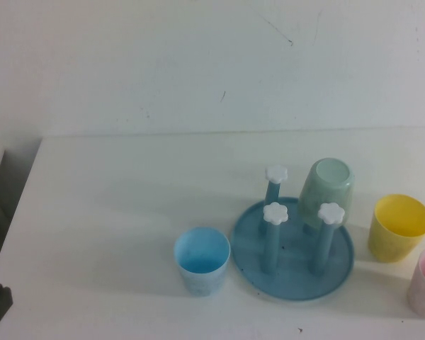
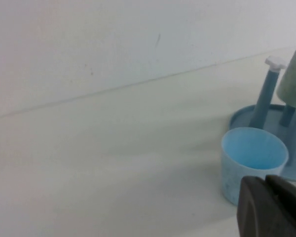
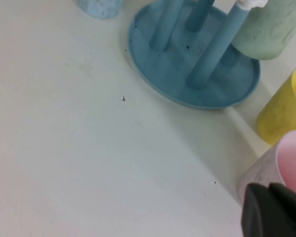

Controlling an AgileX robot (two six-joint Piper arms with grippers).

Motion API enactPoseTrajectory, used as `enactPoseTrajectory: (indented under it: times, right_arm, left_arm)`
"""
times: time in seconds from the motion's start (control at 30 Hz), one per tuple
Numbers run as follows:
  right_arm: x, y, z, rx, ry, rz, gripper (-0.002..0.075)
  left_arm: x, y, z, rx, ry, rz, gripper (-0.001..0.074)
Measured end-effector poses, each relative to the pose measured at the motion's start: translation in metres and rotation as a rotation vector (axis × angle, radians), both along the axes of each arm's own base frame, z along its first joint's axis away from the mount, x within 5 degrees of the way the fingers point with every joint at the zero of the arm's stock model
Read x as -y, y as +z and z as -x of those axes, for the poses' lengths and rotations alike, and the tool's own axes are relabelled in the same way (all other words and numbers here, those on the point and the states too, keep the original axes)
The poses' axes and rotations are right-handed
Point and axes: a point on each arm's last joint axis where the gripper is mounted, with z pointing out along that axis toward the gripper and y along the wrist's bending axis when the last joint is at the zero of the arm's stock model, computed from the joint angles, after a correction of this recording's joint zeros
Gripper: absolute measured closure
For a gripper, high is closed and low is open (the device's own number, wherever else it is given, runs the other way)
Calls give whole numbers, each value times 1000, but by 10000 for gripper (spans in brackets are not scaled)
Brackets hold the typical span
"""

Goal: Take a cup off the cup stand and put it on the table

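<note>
Right now the cup (image 1: 202,259) stands upright on the table (image 1: 113,212), mouth up, just beside the near-left rim of the cup stand (image 1: 292,256); I cannot tell whether the two touch. My left gripper (image 2: 272,207) hangs high at the near-left edge of the table, and the cup lies ahead of it and off toward my right side, near it but apart, with nothing between my fingers. Only dark finger ends show in my left wrist view, and that claw is pressed together. My right gripper (image 3: 274,210) hangs near the right end of the table, with a pink cup (image 3: 278,170) just beside its tips, a yellow cup (image 3: 282,108) a little further out, and the stand beyond that; that claw is shut too.

The high view shows what neither wrist view does: the whole stand with three bare pegs topped by white flower caps (image 1: 275,212), and a pale green cup (image 1: 327,188) hung upside down on the far-right peg. It shows only a dark bit of my left arm at its lower left corner and nothing of my right claw. The left wrist view looks into the blue cup's hollow. The right wrist view shows dark specks on the stand's tray.
</note>
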Motion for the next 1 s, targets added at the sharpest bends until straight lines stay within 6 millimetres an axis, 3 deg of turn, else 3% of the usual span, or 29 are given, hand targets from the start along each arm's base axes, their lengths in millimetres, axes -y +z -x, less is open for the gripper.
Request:
enactPoseTrajectory:
  times: [0.3,0.43,0.67,0.77,1.0]
  right_arm:
    - [0,0,0,3,0,0,729]
    - [0,0,0,2,-1,-1,729]
    - [0,0,0,1,-2,0,729]
    - [1,0,0,-2,-3,3,729]
    - [2,-2,1,-14,-8,17,729]
  left_arm:
    - [-12,1,10,124,213,1,737]
    - [-16,-24,11,118,306,62,737]
    - [-17,-87,6,36,370,106,737]
    - [-17,-95,7,-46,379,125,737]
    - [-17,-96,8,-52,379,125,737]
